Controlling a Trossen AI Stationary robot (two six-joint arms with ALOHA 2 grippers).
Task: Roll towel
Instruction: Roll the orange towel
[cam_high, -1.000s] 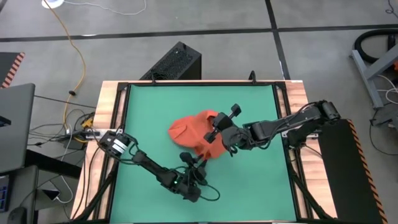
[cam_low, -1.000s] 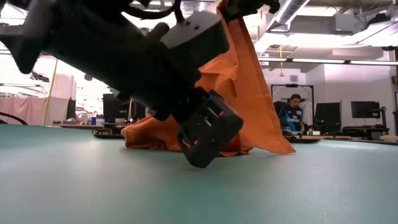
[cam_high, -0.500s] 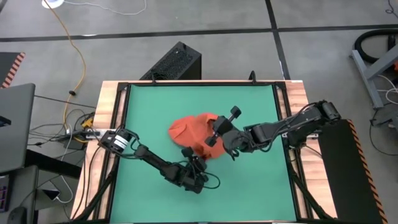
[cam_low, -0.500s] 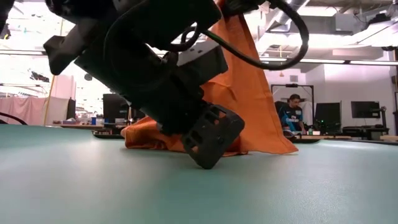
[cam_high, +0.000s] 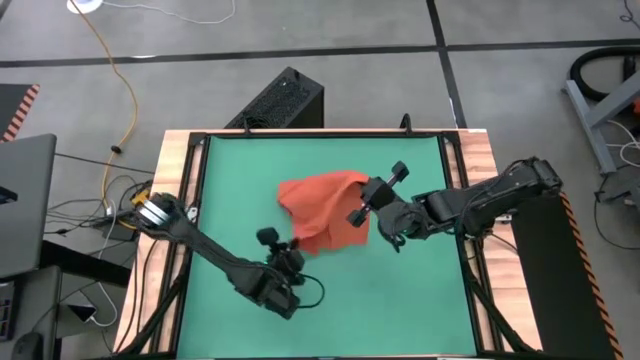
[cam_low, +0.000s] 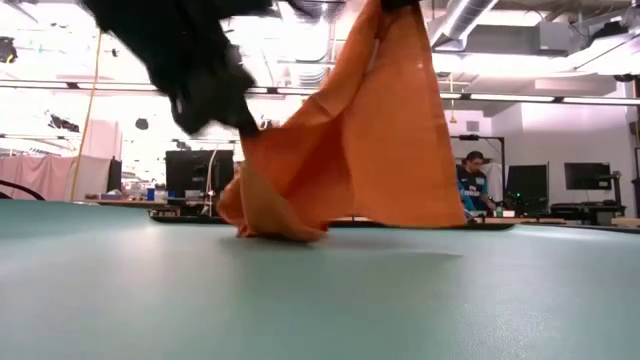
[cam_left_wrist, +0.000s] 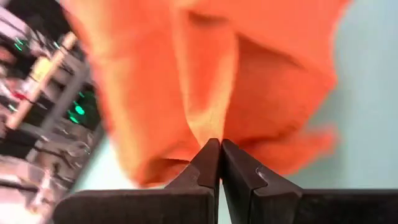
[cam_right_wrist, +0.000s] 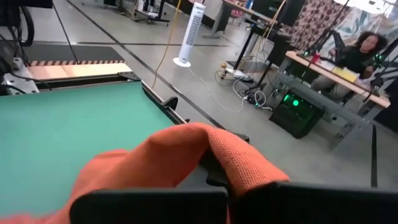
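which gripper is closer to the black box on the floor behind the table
Right. The right gripper holds the towel nearer the table's far edge, where the black box stands; the left gripper grips the towel's near corner, farther away.

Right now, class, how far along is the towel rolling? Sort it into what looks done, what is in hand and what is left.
Done: both grippers have hold of the towel. The left gripper is shut on a fold; the right gripper pinches an edge.
In hand: most of the cloth hangs lifted between them, only its lowest folds touching the green mat in the low view.
Left: no roll shows yet, so spreading and all rolling remain.
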